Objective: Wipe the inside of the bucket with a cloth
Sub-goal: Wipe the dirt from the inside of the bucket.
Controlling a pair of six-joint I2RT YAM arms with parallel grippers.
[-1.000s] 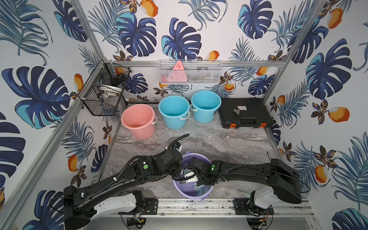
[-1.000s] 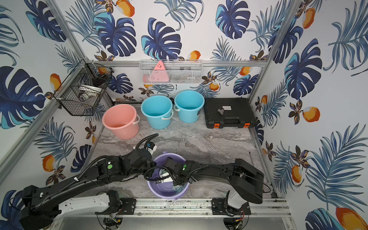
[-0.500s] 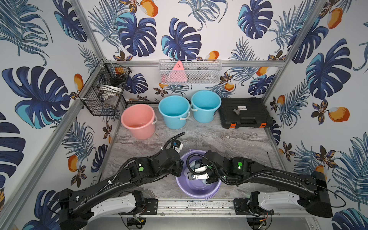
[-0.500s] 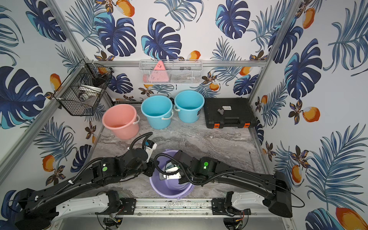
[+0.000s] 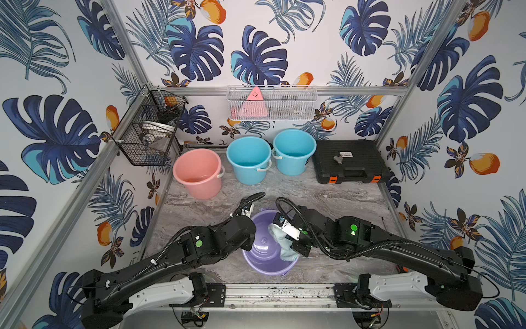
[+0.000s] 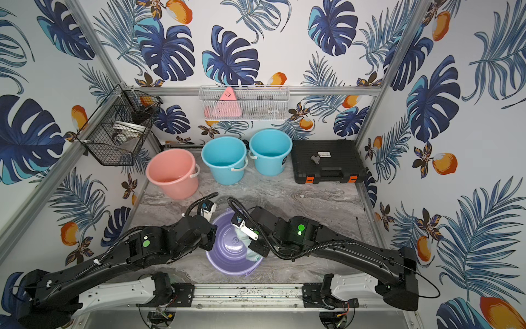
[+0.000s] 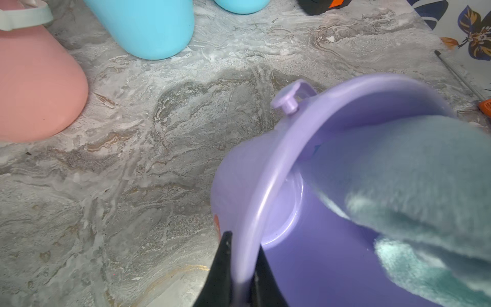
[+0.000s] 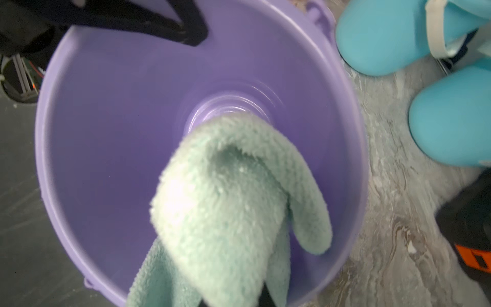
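Note:
A purple bucket (image 5: 260, 253) (image 6: 225, 250) stands open at the front middle of the marble table in both top views. My left gripper (image 7: 243, 245) is shut on its left rim (image 7: 268, 186), one finger outside the wall and one inside. The pale mint cloth (image 5: 284, 246) (image 6: 251, 252) (image 8: 228, 191) hangs folded inside the bucket against its right inner wall, its end reaching down near the bucket's floor (image 8: 228, 106). My right gripper (image 8: 233, 299) is shut on the cloth's upper end, and the cloth covers most of its fingers. The left gripper's fingers (image 8: 186, 29) show at the far rim in the right wrist view.
Behind stand a pink bucket (image 5: 197, 173) and two blue buckets (image 5: 249, 159) (image 5: 294, 151). A black tool case (image 5: 350, 161) lies at the back right. A black wire basket (image 5: 150, 128) hangs on the left wall, a white mesh shelf (image 5: 271, 104) on the back wall.
My right gripper has moved up from deep in the bucket, drawing the cloth up with it. The bucket and my left gripper have shifted a little.

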